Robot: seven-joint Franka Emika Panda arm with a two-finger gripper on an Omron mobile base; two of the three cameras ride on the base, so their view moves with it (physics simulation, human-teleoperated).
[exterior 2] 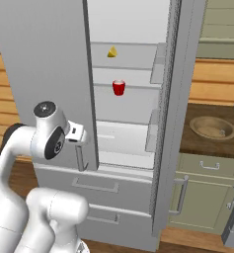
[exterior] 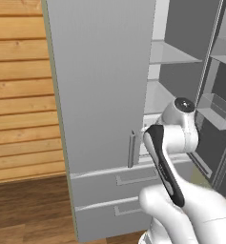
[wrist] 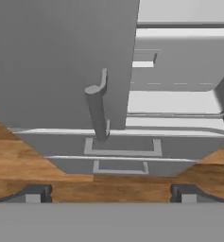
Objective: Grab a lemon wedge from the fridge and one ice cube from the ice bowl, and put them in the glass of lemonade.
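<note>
- White arm point(exterior: 181, 143) rises from the near side, elbow bent, wrist raised.
- Claw point(wrist: 111, 193) spread wide, nothing between its tips.
- Dark fingertips point(wrist: 35, 193) well apart, level with each other.

The fridge point(exterior 2: 44, 59) was plain grey metal with white shelves point(exterior 2: 123, 136). The lemon wedge point(exterior 2: 112, 52) was bright yellow, the cup point(exterior 2: 118, 88) red. The floor point(exterior: 28, 209) showed brown wood grain; the cabinets point(exterior 2: 202, 192) were beige-green, the ice bowl point(exterior 2: 213, 127) tan.
</note>
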